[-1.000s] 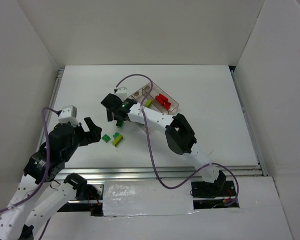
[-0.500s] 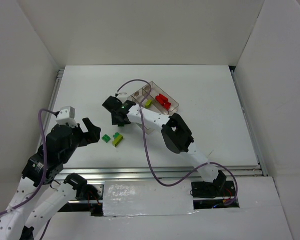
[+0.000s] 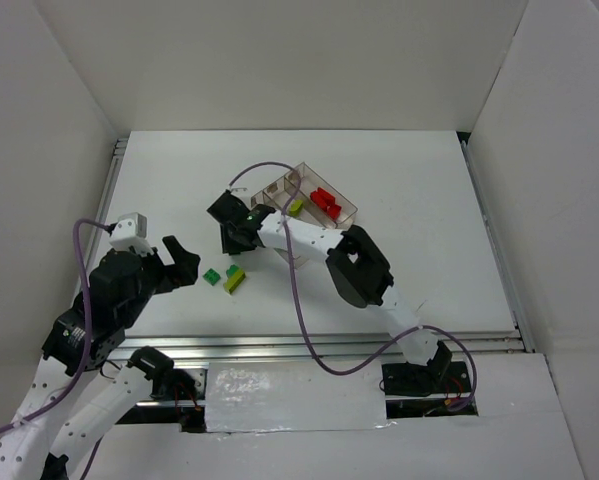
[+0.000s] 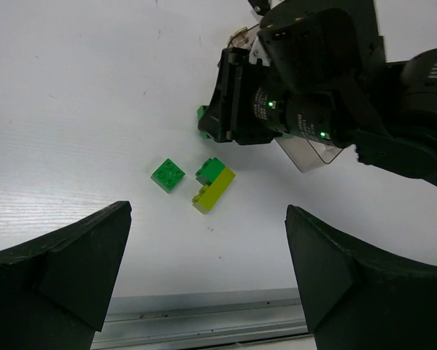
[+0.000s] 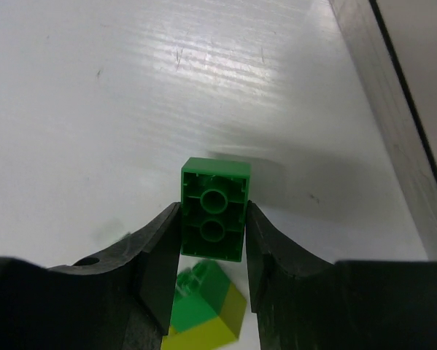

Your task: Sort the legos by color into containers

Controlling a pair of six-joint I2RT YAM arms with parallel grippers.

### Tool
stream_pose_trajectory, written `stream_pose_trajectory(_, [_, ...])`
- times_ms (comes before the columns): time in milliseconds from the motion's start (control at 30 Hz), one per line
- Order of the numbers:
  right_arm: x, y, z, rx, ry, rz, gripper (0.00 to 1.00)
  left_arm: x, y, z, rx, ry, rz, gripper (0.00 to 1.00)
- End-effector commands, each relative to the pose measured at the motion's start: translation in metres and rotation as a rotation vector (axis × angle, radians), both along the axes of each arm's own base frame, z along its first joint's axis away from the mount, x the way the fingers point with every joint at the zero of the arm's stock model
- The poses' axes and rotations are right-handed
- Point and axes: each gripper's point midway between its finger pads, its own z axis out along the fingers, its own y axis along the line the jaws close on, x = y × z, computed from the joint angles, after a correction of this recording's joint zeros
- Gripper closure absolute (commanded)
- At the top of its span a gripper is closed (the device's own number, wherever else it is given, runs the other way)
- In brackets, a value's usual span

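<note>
Left pincer [image 4: 207,219]: jaws spread wide and holding nothing. It hangs above the near-left part of the bench [image 3: 409,260].

Loose bricks on the bench, left of centre toward the near edge, three in two groups:
- One green square brick [image 4: 168,175], four studs up, lying alone.
- Just to its right but apart from it, one small green brick [image 4: 209,170] sits on one end of one yellow-green brick [image 4: 215,191].

Right pincer [image 3: 234,228]: closed on one green rectangular brick [image 5: 215,189]. One finger presses each long side, and the hollow underside faces the wrist camera. This brick lies just farther from the near edge than the stacked pair. Whether it touches the bench cannot be told.

Tray [image 3: 351,212]: one clear tinted tray, set askew near the bench centre on the far side, just right of the right pincer. It has three narrow compartments.
- Left compartment [image 3: 277,188]: contents cannot be made out.
- Middle compartment: one yellow-green brick [image 3: 295,206].
- Right compartment: red bricks [image 3: 325,200]. They look like three close together, but the count is uncertain from the top view.

Green bricks counted: three, none in the tray. Yellow-green bricks: two, one on the bench and one in the tray.
</note>
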Motion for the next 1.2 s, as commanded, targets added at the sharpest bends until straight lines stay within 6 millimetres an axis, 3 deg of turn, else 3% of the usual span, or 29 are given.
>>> stream_pose_trajectory(0, [0.005, 0.016, 0.118, 0.198, -0.195, 0.073, 1.00, 0.004, -0.002, 0.009, -0.011, -0.046, -0.005, 0.01])
stream_pose_trajectory(67, [0.004, 0.000, 0.146, 0.195, -0.257, 0.079, 1.00, 0.004, 0.000, 0.009, -0.010, -0.047, -0.001, 0.00])
stream_pose_trajectory(133, [0.007, -0.024, 0.158, 0.162, -0.285, 0.060, 1.00, 0.004, 0.000, 0.009, -0.012, -0.048, 0.000, 0.00])
stream_pose_trajectory(233, [0.016, -0.061, 0.160, 0.117, -0.283, 0.018, 1.00, 0.004, 0.000, 0.009, -0.013, -0.046, 0.007, 0.01])
stream_pose_trajectory(267, [0.015, -0.074, 0.145, 0.079, -0.265, 0.006, 0.99, 0.006, 0.003, 0.007, -0.005, -0.037, 0.022, 0.00])
stream_pose_trajectory(433, [0.025, -0.119, 0.121, 0.016, -0.232, -0.044, 0.95, 0.014, 0.017, -0.006, 0.036, 0.057, 0.143, 0.00])
stream_pose_trajectory(567, [0.032, -0.131, 0.108, -0.011, -0.221, -0.054, 0.84, 0.027, 0.003, -0.015, -0.047, 0.091, 0.160, 0.00])
stream_pose_trajectory(667, [0.036, -0.134, 0.098, -0.045, -0.196, -0.057, 0.61, 0.038, -0.014, -0.032, -0.117, 0.132, 0.145, 0.00])
stream_pose_trajectory(700, [0.040, -0.134, 0.098, -0.053, -0.201, -0.068, 0.47, 0.043, -0.016, -0.034, -0.127, 0.129, 0.158, 0.01])
stream_pose_trajectory(800, [0.039, -0.137, 0.100, -0.068, -0.201, -0.078, 0.39, 0.059, -0.023, -0.050, -0.114, 0.173, 0.176, 0.00])
stream_pose_trajectory(900, [0.039, -0.144, 0.113, -0.062, -0.226, -0.114, 0.24, 0.075, -0.025, -0.064, -0.082, 0.208, 0.205, 0.01])
stream_pose_trajectory(933, [0.038, -0.147, 0.114, -0.067, -0.230, -0.119, 0.14, 0.084, -0.026, -0.073, -0.060, 0.223, 0.219, 0.01])
stream_pose_trajectory(1033, [0.028, -0.152, 0.127, -0.043, -0.234, -0.121, 0.14, 0.098, -0.028, -0.091, -0.014, 0.271, 0.229, 0.00])
stream_pose_trajectory(1067, [0.023, -0.152, 0.141, -0.015, -0.249, -0.123, 0.14, 0.101, -0.027, -0.096, -0.004, 0.287, 0.239, 0.01])
stream_pose_trajectory(1133, [0.012, -0.154, 0.142, 0.005, -0.247, -0.110, 0.14, 0.109, -0.029, -0.107, 0.004, 0.314, 0.244, 0.01])
stream_pose_trajectory(1167, [0.006, -0.155, 0.154, 0.037, -0.262, -0.107, 0.14, 0.111, -0.027, -0.111, 0.001, 0.321, 0.256, 0.00])
